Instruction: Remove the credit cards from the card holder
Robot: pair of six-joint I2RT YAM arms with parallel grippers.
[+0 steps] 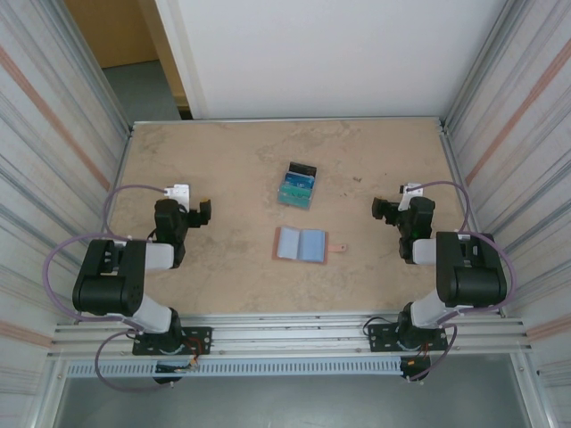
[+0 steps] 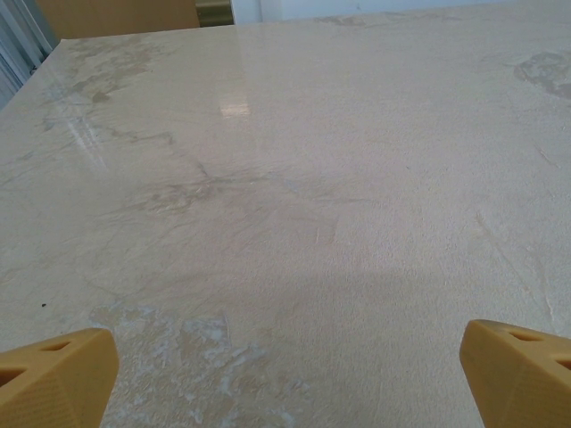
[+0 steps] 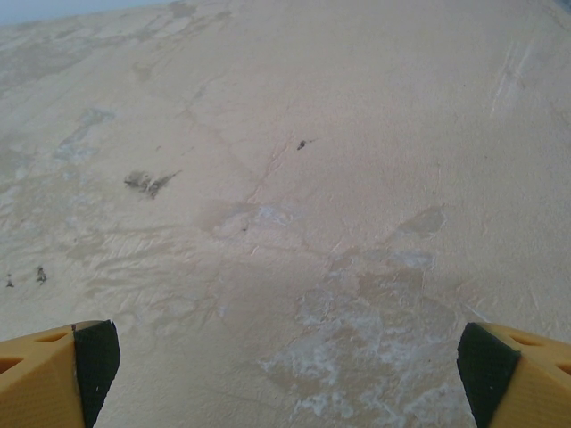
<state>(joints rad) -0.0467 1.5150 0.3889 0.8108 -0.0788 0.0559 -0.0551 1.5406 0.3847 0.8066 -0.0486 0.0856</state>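
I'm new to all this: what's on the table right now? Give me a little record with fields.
card holder: lies open, blue-grey inside up, tab pointing right
credit cards: teal, blue and black, piled beyond the holder, apart from it
left gripper: open, holding nothing, above the table
right gripper: open, holding nothing, above the table

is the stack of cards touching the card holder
Apart. The top external view shows a strip of bare table between the credit cards and the open card holder.
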